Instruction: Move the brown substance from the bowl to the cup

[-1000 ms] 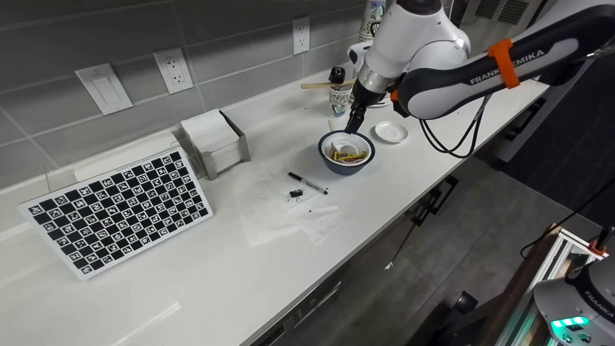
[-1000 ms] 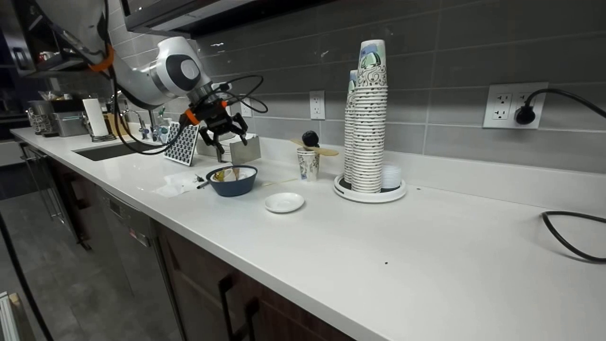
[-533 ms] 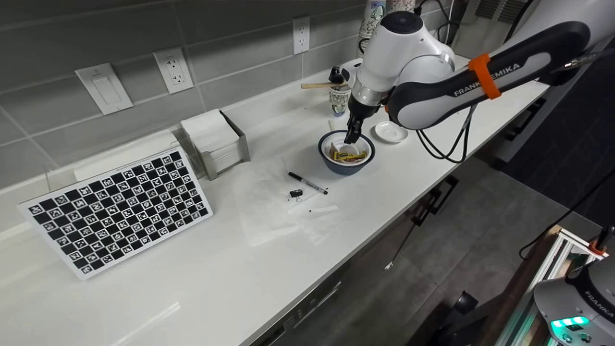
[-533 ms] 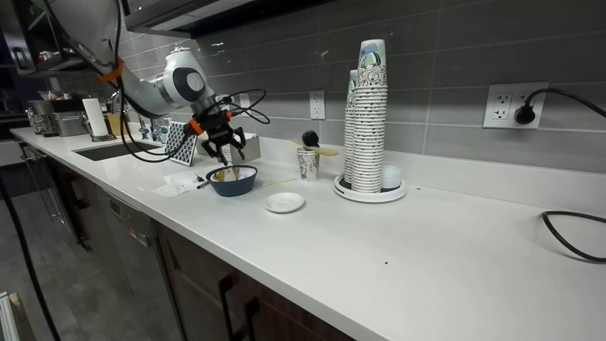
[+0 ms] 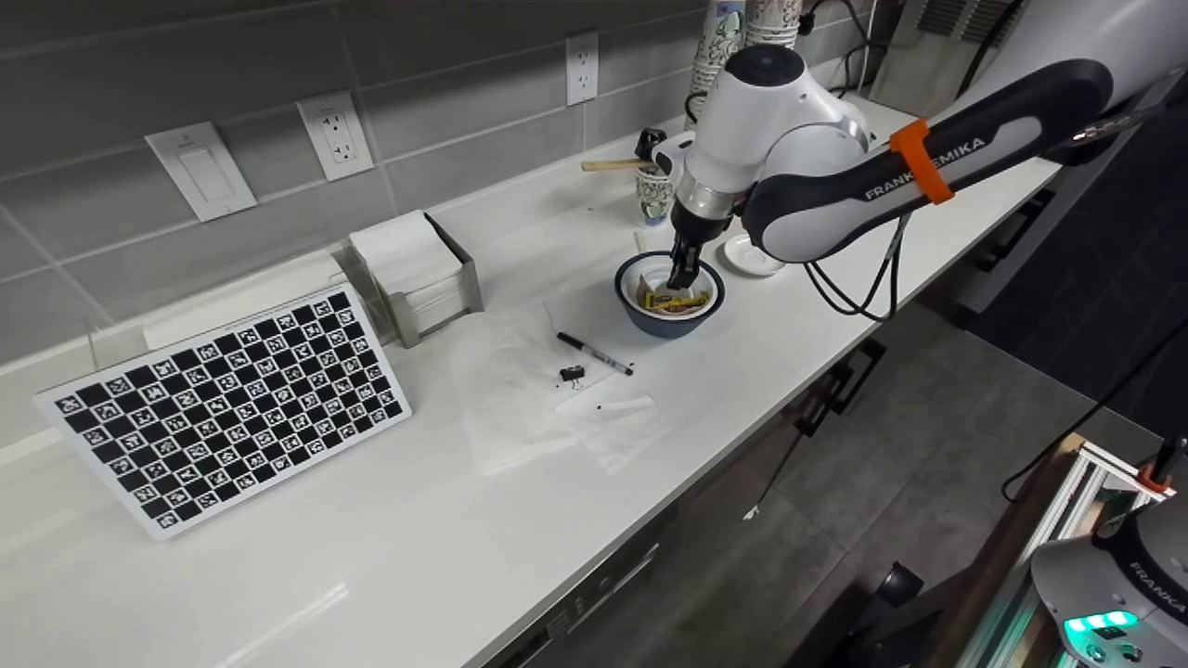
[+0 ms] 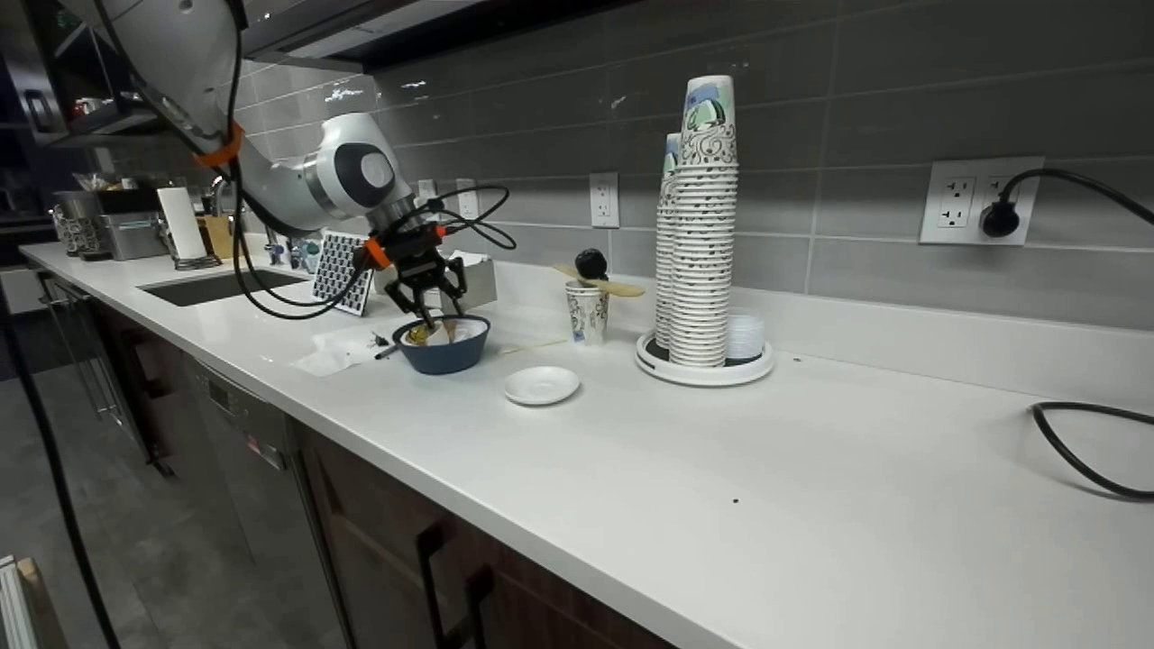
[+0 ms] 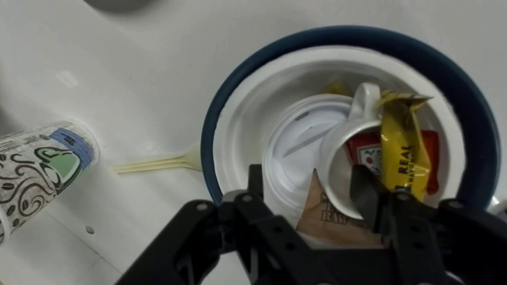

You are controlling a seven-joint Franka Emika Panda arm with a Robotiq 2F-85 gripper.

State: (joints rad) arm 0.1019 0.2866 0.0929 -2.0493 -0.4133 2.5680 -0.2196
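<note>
The dark blue bowl (image 5: 661, 327) with white inside stands on the counter; it also shows in an exterior view (image 6: 442, 359) and the wrist view (image 7: 481, 142). No loose brown bits show; a printed brown paper packet (image 7: 336, 231) lies in the bowl. A small white cup with a handle (image 7: 334, 138) lies tipped there, partly over the packet. A patterned paper cup (image 6: 588, 315) stands outside the bowl. My gripper (image 7: 311, 186) is partly open, pointing down at bowl-rim height in both exterior views (image 5: 682, 280) (image 6: 444, 317). Its fingers straddle the packet's tip and the white cup's rim; contact cannot be told.
A white lid (image 7: 301, 130) and yellow packet (image 7: 404, 154) share the bowl. A pale fork (image 7: 158, 164) lies beside it. Nearby are a white dish (image 6: 541, 384), cup stacks (image 6: 703, 270), a marker (image 5: 594, 354), a napkin holder (image 5: 422, 278) and a checkered board (image 5: 232, 408).
My gripper has moved down, from above the bowl's far rim to over its inside at rim height. It has partly closed. The bowl and its contents have not visibly moved.
</note>
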